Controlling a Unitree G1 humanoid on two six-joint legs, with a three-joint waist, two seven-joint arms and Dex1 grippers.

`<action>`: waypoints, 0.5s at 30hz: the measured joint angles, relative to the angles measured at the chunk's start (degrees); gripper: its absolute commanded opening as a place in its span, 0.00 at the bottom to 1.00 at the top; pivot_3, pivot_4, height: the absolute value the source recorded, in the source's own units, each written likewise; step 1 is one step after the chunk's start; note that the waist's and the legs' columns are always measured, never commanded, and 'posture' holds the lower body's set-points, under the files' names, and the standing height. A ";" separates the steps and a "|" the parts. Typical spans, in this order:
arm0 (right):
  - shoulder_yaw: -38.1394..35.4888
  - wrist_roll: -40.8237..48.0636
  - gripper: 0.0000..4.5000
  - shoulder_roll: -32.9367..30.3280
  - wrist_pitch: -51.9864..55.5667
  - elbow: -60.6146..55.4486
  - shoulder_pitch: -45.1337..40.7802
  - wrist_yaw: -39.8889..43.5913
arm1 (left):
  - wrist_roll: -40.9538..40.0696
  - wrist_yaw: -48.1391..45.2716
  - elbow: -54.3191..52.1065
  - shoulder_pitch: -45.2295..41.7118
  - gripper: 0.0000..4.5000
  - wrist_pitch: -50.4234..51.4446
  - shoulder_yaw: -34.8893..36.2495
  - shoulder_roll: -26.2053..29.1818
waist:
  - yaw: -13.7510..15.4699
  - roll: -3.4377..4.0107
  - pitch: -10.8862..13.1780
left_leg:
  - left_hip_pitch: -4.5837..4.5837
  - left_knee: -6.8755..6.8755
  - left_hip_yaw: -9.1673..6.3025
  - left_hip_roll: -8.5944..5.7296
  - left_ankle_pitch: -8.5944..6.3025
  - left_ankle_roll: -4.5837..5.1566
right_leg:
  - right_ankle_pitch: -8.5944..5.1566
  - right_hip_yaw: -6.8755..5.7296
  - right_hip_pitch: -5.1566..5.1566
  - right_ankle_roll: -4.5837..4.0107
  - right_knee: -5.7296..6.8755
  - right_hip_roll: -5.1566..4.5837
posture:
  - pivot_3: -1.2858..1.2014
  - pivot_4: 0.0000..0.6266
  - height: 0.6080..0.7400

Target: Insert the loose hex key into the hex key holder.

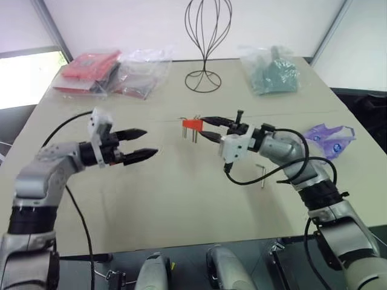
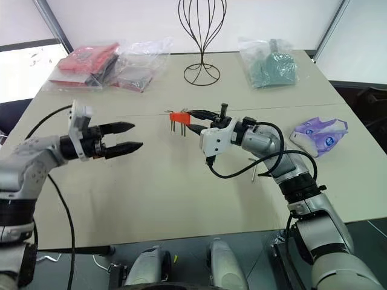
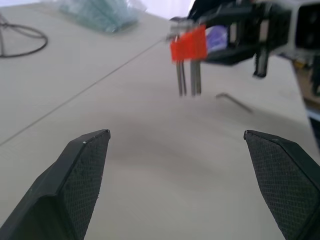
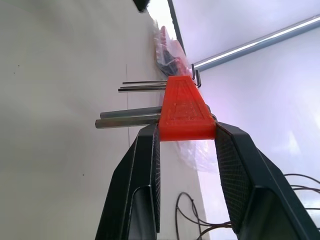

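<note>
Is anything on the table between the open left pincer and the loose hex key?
Nothing visible lies between them. The left pincer hovers open; the loose hex key lies on bare table beneath the right arm, whose right pincer holds the hex key holder raised.

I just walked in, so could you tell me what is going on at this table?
The right gripper holds the orange hex key holder above the table, its fingers shut on the block. The left gripper hangs open nearby, holding nothing. The loose hex key lies on the table under the right arm, not yet inserted.
</note>
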 measured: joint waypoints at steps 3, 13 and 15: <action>0.56 -3.00 0.22 -0.56 -3.45 1.63 -0.48 -2.00 | 0.16 -1.65 6.38 -5.55 1.00 -0.11 -2.15 -4.39 | -0.04 -0.04 0.02 | -0.06 0.04 0.02 -0.04 0.00 0.00 | 0.01 0.03 0.00 0.02 -0.04 -0.05 | 0.52 0.24 1.00; 0.55 -4.58 0.22 -0.50 -3.19 -0.09 0.84 -4.09 | 5.66 -7.25 19.40 -12.15 1.00 -7.16 -7.27 -10.61 | 0.03 -0.06 0.05 | -0.05 0.05 0.01 -0.04 -0.05 0.09 | 0.01 0.06 -0.04 0.03 0.02 0.00 | 0.52 0.24 1.00; 0.59 -4.65 0.22 -0.51 -2.68 -1.23 1.75 -4.08 | 6.50 -7.92 20.71 -13.14 1.00 -8.07 -7.62 -11.15 | 0.02 -0.07 0.05 | -0.06 0.06 0.02 -0.04 -0.05 0.09 | 0.02 0.07 -0.04 0.03 0.01 -0.01 | 0.52 0.24 1.00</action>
